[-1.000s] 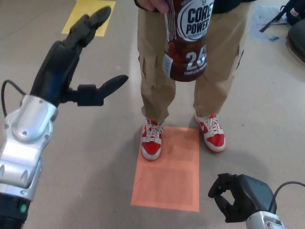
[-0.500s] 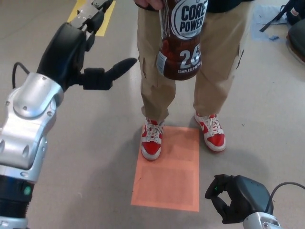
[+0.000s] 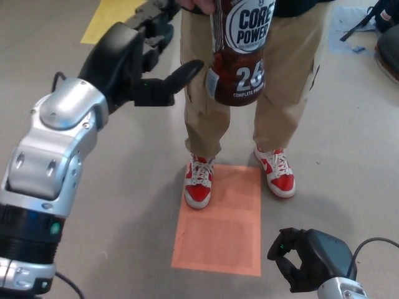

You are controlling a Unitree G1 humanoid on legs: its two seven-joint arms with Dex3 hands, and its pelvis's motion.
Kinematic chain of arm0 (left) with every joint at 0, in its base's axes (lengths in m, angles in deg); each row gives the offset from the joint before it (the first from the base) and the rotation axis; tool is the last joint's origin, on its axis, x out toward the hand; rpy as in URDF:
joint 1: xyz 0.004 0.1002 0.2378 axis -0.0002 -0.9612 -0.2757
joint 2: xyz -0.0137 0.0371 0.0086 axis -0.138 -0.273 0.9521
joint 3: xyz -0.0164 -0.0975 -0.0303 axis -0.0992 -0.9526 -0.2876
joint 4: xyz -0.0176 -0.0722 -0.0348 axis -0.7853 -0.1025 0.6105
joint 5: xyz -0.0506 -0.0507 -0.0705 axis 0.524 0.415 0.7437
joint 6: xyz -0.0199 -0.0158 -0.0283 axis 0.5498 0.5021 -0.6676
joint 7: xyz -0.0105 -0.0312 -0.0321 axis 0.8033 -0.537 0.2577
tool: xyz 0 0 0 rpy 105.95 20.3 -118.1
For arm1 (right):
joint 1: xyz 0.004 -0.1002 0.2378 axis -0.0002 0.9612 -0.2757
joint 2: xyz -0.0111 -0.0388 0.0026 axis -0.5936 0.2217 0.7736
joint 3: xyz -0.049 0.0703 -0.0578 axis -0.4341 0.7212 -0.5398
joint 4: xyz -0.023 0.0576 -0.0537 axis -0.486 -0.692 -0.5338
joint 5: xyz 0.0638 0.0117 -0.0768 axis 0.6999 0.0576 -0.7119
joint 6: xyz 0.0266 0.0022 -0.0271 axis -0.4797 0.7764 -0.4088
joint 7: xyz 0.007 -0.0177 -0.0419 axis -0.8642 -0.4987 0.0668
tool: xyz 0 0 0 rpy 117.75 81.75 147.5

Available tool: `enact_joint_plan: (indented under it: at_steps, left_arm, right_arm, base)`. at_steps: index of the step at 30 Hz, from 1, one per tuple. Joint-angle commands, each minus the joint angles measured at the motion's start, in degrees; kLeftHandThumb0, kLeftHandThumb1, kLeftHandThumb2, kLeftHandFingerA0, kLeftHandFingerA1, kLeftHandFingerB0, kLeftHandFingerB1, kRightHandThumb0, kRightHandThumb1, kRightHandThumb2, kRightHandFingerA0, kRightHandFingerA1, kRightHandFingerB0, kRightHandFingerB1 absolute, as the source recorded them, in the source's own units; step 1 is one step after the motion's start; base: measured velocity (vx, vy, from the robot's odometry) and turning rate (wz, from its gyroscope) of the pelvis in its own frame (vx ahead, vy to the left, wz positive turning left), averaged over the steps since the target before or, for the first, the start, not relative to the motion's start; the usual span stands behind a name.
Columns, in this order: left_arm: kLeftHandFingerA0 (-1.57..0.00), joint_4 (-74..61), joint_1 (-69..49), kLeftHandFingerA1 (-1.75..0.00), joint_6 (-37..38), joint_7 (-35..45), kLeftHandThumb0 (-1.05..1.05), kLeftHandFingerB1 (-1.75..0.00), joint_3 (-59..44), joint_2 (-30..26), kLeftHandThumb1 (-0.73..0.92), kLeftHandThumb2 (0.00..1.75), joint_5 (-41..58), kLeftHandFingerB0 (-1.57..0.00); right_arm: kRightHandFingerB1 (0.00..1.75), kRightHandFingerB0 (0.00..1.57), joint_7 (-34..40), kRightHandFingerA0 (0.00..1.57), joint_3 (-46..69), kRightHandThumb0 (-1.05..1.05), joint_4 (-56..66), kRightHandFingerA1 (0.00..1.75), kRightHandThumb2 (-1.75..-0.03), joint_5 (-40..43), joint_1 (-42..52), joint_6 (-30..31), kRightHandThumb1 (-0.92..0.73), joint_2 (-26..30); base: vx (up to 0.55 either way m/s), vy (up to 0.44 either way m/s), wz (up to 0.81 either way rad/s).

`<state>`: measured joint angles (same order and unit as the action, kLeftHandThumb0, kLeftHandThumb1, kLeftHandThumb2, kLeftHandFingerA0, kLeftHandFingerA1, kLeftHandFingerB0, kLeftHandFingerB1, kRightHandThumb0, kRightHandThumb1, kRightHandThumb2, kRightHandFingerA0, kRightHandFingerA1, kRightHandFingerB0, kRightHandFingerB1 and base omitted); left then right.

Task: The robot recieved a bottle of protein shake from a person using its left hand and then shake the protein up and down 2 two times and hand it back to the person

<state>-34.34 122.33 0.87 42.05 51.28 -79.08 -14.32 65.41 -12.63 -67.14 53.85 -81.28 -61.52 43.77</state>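
Observation:
A person in tan trousers holds a brown Core Power protein shake bottle [image 3: 243,53] by its top, at the upper middle of the head view. My left hand [image 3: 143,59] is raised just left of the bottle, open, with its thumb reaching toward the bottle's lower left side and a small gap still between them. Two fingers point up toward the top edge. My right hand [image 3: 308,258] hangs low at the bottom right, fingers curled, holding nothing.
The person's red and white shoes [image 3: 199,180] stand at the far edge of an orange floor mat [image 3: 221,233]. A yellow floor mark [image 3: 109,18] lies at the upper left. Dark gear [image 3: 386,37] sits at the upper right.
My left arm has moved up and to the right, bringing the open hand close beside the bottle. The bottle has barely shifted. The right hand stays put.

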Motion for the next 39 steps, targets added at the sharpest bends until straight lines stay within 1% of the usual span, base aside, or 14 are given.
enact_joint_plan:
  at_steps: [1, 4, 5, 13, 14, 17, 25, 27, 33, 34, 35, 36, 37, 39]
  left_arm:
    - [0.00, -4.1, 11.3, -0.12, -47.0, 7.1, -0.83, 0.00, 2.4, 4.6, 0.49, 0.85, 17.6, 0.00]
    - [0.00, -4.5, 11.1, -0.13, -45.1, 9.0, -0.86, 0.00, 5.0, 4.3, 0.51, 0.88, 16.8, 0.00]
    - [0.00, -4.4, 11.2, -0.13, -45.0, 9.3, -0.86, 0.00, 5.5, 4.3, 0.51, 0.88, 16.5, 0.00]
    - [0.00, -4.1, 13.8, -0.14, -47.0, 9.2, -0.87, 0.00, 7.5, 6.6, 0.52, 0.90, 15.7, 0.00]
    - [0.00, -4.1, 14.1, -0.14, -47.1, 9.3, -0.87, 0.00, 7.7, 6.7, 0.53, 0.90, 15.6, 0.00]
    - [0.00, -4.4, 15.1, -0.16, -46.9, 9.4, -0.89, 0.00, 9.0, 7.0, 0.54, 0.91, 14.6, 0.00]
    - [0.00, -3.0, 17.3, -0.16, -48.5, 8.2, -0.85, 0.00, 8.5, 9.1, 0.50, 0.89, 14.0, 0.00]
    - [-0.01, -2.1, 18.4, -0.24, -48.6, 7.5, -0.80, -0.05, 8.4, 9.5, 0.46, 0.89, 13.0, 0.00]
    - [-0.02, -0.5, 19.9, -0.25, -47.7, 6.2, -0.81, 0.00, 6.9, 9.8, 0.47, 0.86, 11.4, 0.00]
    - [-0.06, -1.1, 19.8, -0.31, -47.0, 4.2, -0.87, -0.02, 6.8, 10.1, 0.57, 0.60, 10.0, 0.00]
    - [-0.06, -1.3, 19.7, -0.31, -46.8, 3.6, -0.87, -0.02, 6.8, 10.3, 0.57, 0.60, 9.5, 0.00]
    - [-0.03, -1.5, 19.5, -0.40, -47.2, 1.4, -0.77, -0.05, 5.4, 11.4, 0.45, 0.86, 8.8, 0.00]
    - [-0.07, -2.1, 19.0, -0.45, -46.0, 0.2, -0.76, -0.06, 5.1, 11.8, 0.45, 0.86, 8.0, 0.00]
    - [-0.07, -3.4, 18.0, -0.42, -43.9, -1.4, -0.79, -0.07, 4.9, 12.3, 0.46, 0.79, 6.7, -0.01]
  right_arm:
    - [0.84, 0.87, 1.7, 1.05, 0.4, -0.47, -1.6, 1.03, -1.13, -0.7, 2.6, -3.0, -0.53, 1.2]
    - [0.80, 0.87, 2.0, 1.06, 0.3, -0.48, -1.6, 1.03, -1.10, -0.9, 2.5, -2.9, -0.56, 1.3]
    - [0.84, 0.87, 2.2, 1.06, 0.3, -0.48, -1.6, 1.05, -1.14, -1.0, 2.5, -3.0, -0.53, 1.3]
    - [0.80, 0.90, 2.4, 1.05, 0.8, -0.47, -1.6, 1.02, -1.07, -0.5, 2.5, -2.9, -0.57, 1.3]
    - [0.85, 0.88, 2.5, 1.05, 0.7, -0.47, -1.6, 1.03, -1.14, -0.6, 2.5, -2.9, -0.53, 1.3]
    - [0.86, 0.89, 2.6, 1.07, 0.9, -0.47, -1.7, 1.05, -1.15, -0.4, 2.6, -3.3, -0.54, 1.3]
    - [0.86, 0.89, 2.7, 1.08, 0.5, -0.47, -1.7, 1.07, -1.16, -0.8, 3.0, -3.1, -0.54, 1.4]
    - [0.87, 0.89, 2.9, 1.10, 0.5, -0.45, -1.7, 1.09, -1.16, -0.9, 3.0, -3.1, -0.53, 1.4]
    - [0.86, 0.89, 1.9, 1.06, 1.3, -0.48, -1.7, 1.03, -1.14, 0.0, 2.7, -3.0, -0.53, 1.1]
    - [0.86, 0.89, 1.8, 1.07, 1.4, -0.48, -1.7, 1.04, -1.15, 0.0, 2.7, -3.1, -0.53, 1.2]
    - [0.86, 0.89, 1.7, 1.07, 1.4, -0.48, -1.7, 1.04, -1.15, 0.0, 2.7, -3.1, -0.53, 1.2]
    - [0.83, 0.89, 1.7, 1.07, 1.5, -0.48, -1.8, 1.03, -1.13, 0.0, 2.7, -3.2, -0.54, 1.2]
    - [0.85, 0.89, 1.5, 1.06, 1.6, -0.47, -1.8, 1.03, -1.14, 0.1, 2.6, -3.2, -0.53, 1.2]
    - [0.85, 0.89, 1.3, 1.06, 1.8, -0.47, -1.9, 1.02, -1.14, 0.0, 2.5, -3.2, -0.53, 1.2]
  base:
    - [0.00, 0.000, 0.00]
    - [0.00, 0.000, 0.00]
    - [0.00, 0.000, 0.00]
    - [0.00, 0.000, 0.00]
    - [0.00, 0.000, 0.00]
    - [0.00, 0.000, 0.00]
    - [0.00, 0.000, 0.00]
    - [0.00, 0.000, 0.00]
    - [0.00, 0.000, 0.00]
    - [0.00, 0.000, 0.00]
    - [0.00, 0.000, 0.00]
    - [0.00, 0.000, 0.00]
    - [0.00, 0.000, 0.00]
    - [0.00, 0.000, 0.00]
